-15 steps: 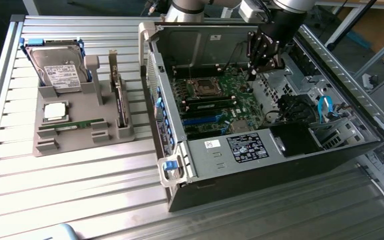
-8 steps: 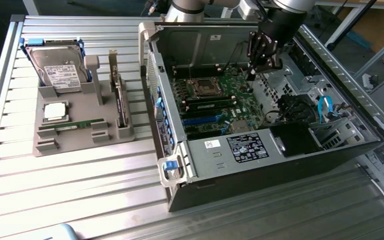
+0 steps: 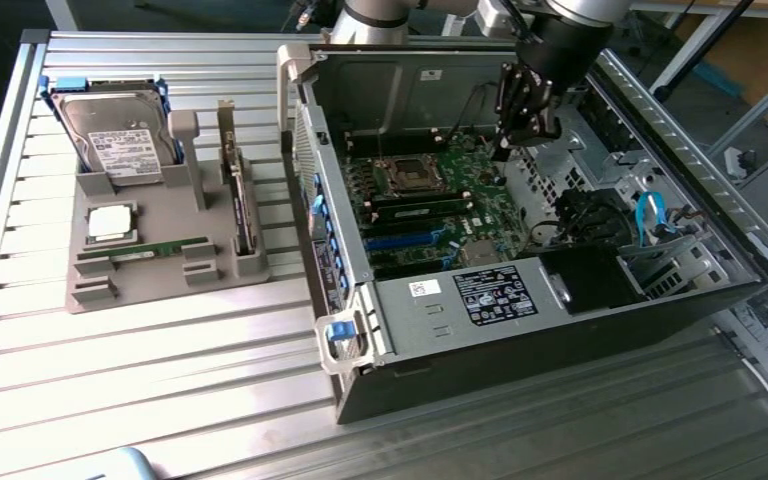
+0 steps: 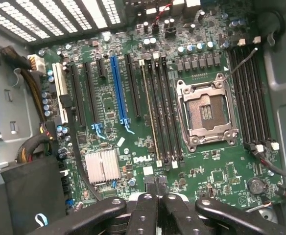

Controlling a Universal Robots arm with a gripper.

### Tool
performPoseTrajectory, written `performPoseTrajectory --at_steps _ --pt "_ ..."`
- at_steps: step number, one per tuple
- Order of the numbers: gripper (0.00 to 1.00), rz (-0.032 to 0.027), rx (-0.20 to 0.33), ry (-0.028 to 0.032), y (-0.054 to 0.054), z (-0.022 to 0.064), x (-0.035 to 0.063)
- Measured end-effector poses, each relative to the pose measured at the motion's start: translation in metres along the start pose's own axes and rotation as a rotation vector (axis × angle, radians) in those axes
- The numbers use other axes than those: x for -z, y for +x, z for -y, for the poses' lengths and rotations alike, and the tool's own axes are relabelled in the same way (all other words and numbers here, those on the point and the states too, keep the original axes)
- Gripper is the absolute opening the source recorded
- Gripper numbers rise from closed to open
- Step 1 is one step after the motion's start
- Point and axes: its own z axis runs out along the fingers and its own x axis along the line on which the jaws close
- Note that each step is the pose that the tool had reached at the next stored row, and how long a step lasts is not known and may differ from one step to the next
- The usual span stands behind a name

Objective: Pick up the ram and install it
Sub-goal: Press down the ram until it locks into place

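Pincer (image 3: pixel 524 125) hangs clenched and empty over the open case's motherboard (image 4: pixel 148 112), looking down at the DIMM slots (image 4: pixel 162 112), while the ram (image 3: pixel 155 247) lies in the table's gray fixture (image 3: pixel 157 285).

One hard drive (image 3: pixel 115 140), one ram (image 3: pixel 155 247), one open computer case (image 3: pixel 398 300).

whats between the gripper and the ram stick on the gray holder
In the exterior view, the open computer case's side wall and the upright expansion card stand between the gripper, above the motherboard, and the ram in the holder.
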Motion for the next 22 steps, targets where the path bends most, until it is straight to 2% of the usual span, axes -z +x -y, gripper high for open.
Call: performPoseTrajectory --at_steps 22 --pt "0.1 0.0058 -0.129 -0.0069 0.0 0.0 -0.0008"
